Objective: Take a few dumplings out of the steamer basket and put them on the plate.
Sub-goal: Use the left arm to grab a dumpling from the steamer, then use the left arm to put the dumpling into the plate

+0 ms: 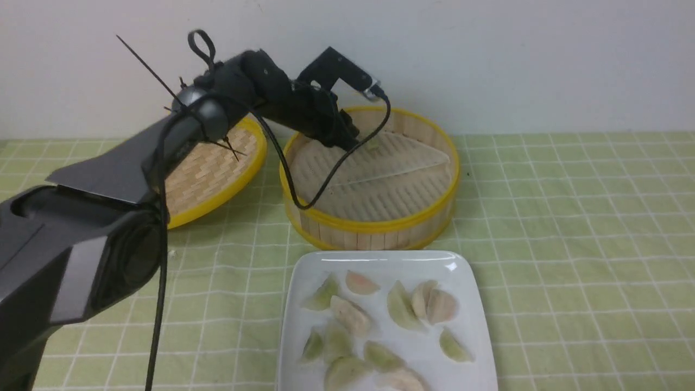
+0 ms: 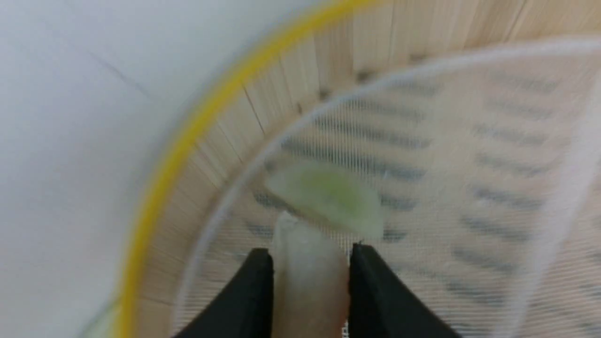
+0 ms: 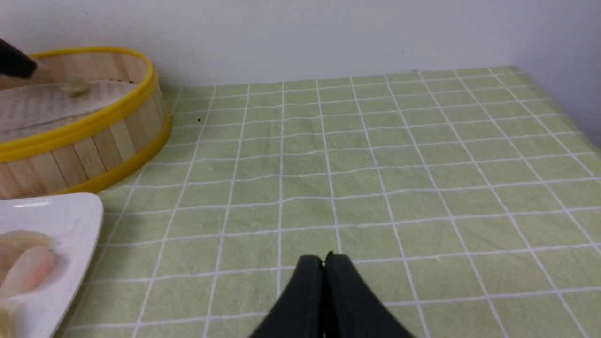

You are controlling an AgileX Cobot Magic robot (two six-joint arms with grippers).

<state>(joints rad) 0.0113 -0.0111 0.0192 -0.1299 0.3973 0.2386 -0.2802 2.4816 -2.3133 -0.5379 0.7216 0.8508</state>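
The steamer basket (image 1: 380,224) stands at the table's back middle, with a whitish liner (image 2: 469,164). My left gripper (image 1: 354,143) reaches into it at the far wall and is shut on a creamy white dumpling (image 2: 305,272). A pale green dumpling (image 2: 328,197) lies on the liner just beyond the fingertips; it also shows in the front view (image 1: 372,145). The white square plate (image 1: 467,304) sits in front of the basket and holds several dumplings (image 1: 352,316). My right gripper (image 3: 324,258) is shut and empty above the tablecloth, right of the plate (image 3: 70,220); it is out of the front view.
The flat woven yellow-rimmed lid (image 1: 212,168) leans left of the basket, partly behind my left arm. A green checked cloth (image 1: 570,228) covers the table. A white wall runs close behind the basket.
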